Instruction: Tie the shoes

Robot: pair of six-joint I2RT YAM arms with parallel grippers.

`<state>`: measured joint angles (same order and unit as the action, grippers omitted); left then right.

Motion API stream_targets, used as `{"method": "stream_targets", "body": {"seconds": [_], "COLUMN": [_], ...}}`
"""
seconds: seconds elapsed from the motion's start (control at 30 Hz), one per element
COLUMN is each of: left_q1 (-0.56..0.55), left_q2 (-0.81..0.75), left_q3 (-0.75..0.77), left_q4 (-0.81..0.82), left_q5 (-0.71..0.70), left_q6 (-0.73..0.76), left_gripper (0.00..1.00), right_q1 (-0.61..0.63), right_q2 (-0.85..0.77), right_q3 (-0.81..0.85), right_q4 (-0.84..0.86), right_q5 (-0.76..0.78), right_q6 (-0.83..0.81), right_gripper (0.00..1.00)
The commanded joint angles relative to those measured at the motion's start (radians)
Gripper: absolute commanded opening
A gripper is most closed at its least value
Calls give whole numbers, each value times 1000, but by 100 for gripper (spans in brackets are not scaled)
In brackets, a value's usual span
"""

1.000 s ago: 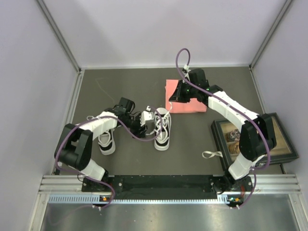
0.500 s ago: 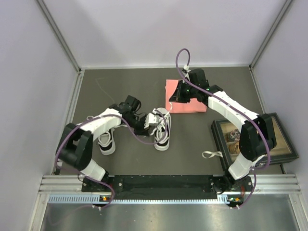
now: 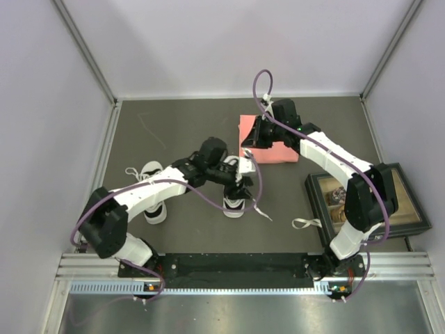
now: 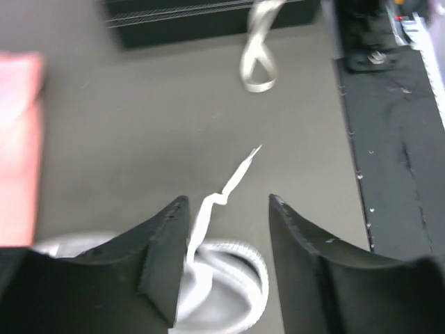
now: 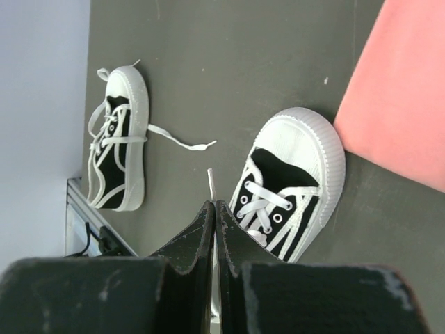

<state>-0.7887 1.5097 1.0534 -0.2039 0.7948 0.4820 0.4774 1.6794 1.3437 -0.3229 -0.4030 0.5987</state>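
Two shoes, white with black side panels, lie on the dark table. One shoe (image 3: 154, 210) lies at the left, partly under my left arm. The other shoe (image 3: 234, 203) lies in the middle beside a pink cloth (image 3: 270, 147). My left gripper (image 3: 243, 182) hangs over this middle shoe, open, and a loose lace (image 4: 233, 182) runs between its jaws close to the left finger (image 4: 163, 243). That lace's end (image 3: 263, 211) lies on the table to the shoe's front right. My right gripper (image 5: 214, 204) is shut on another thin white lace whose tip (image 5: 211, 179) sticks out past the fingers.
At the right stands a dark framed box (image 3: 410, 209) holding small objects. A short white ribbon loop (image 3: 303, 223) lies to the left of it and also shows in the left wrist view (image 4: 259, 64). Grey walls close the table on three sides.
My left arm has swung right, from beside the middle shoe to above it. A lace end now trails out to the shoe's front right. The right arm has barely moved.
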Motion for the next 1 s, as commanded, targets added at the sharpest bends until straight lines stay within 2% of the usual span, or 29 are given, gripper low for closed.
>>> {"method": "stream_targets", "body": {"seconds": [0.0, 0.07, 0.13, 0.17, 0.5, 0.73, 0.83, 0.87, 0.9, 0.93, 0.97], "left_q1": [140, 211, 232, 242, 296, 312, 324, 327, 330, 339, 344], "left_q2": [-167, -218, -223, -211, -68, -17, 3, 4, 9, 14, 14], "left_q3": [-82, -125, -170, -173, -148, -161, -162, -156, -158, -159, -162], "left_q4": [129, 237, 322, 336, 475, 560, 590, 590, 590, 597, 597], "left_q5": [4, -23, -80, -132, -157, -206, -195, -194, -189, -184, -183], "left_q6": [-175, -285, -331, -365, -528, -635, -681, -689, -697, -710, -715], "left_gripper": [56, 57, 57, 57, 57, 50, 31, 16, 9, 3, 0], "right_q1": [7, 7, 12, 15, 67, 73, 72, 73, 73, 72, 70], "right_q2": [-3, 2, 5, 11, 40, 25, 16, 16, 11, 5, -10], "right_q3": [46, 46, 48, 51, 107, 107, 106, 103, 101, 100, 91], "right_q4": [76, 85, 110, 117, 154, 157, 153, 148, 133, 116, 102], "right_q5": [-53, -74, -100, -112, -189, -204, -204, -204, -197, -189, -183], "right_q6": [9, 12, 15, 16, 16, 19, 16, 18, 16, 4, -5], "right_gripper": [0, 0, 0, 0, 0, 0, 0, 0, 1, 10, 15]}}
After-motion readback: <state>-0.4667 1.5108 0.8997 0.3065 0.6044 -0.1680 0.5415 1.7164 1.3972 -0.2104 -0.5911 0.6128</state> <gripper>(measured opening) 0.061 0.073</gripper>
